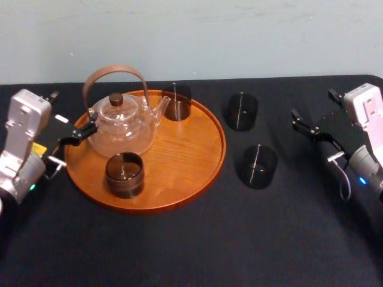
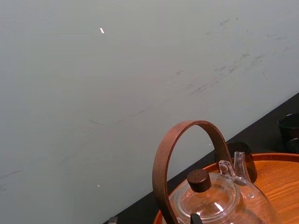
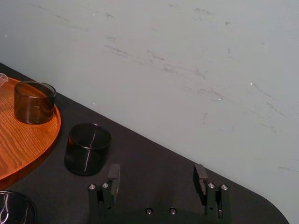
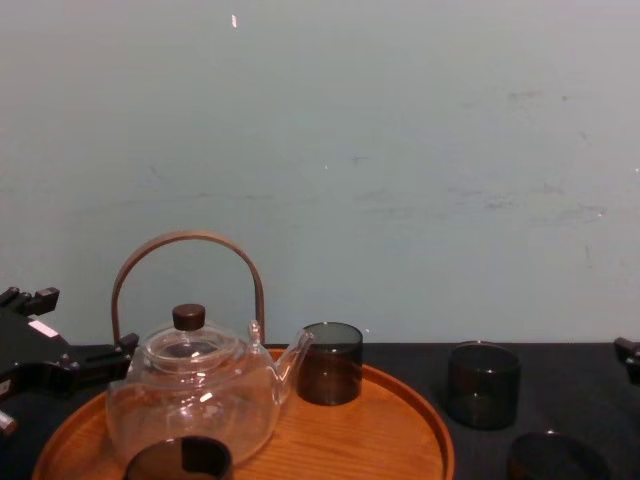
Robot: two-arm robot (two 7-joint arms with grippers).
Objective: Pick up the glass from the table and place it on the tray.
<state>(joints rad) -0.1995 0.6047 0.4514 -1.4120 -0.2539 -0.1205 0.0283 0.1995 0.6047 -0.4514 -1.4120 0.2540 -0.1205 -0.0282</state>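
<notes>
Two dark smoked glasses stand on the black-cloth table point(image 1: 197, 251) to the right of the tray: a far glass point(image 1: 241, 111) and a nearer glass point(image 1: 258, 167). The round orange-brown tray point(image 1: 197, 158) carries a clear glass teapot point(image 1: 122, 122) with a brown hoop handle and two more dark glasses, one at the back point(image 1: 177, 102) and one at the front point(image 1: 124, 174). My right gripper point(image 1: 311, 110) hovers open to the right of the table glasses, with nothing between its fingers point(image 3: 113, 173). At the tray's left edge my left gripper point(image 1: 73, 113) is open beside the teapot.
A pale wall point(image 4: 400, 150) rises just behind the table's far edge. Black cloth stretches bare in front of the tray and between the table glasses and my right gripper. The table's back right corner point(image 1: 374, 78) is rounded.
</notes>
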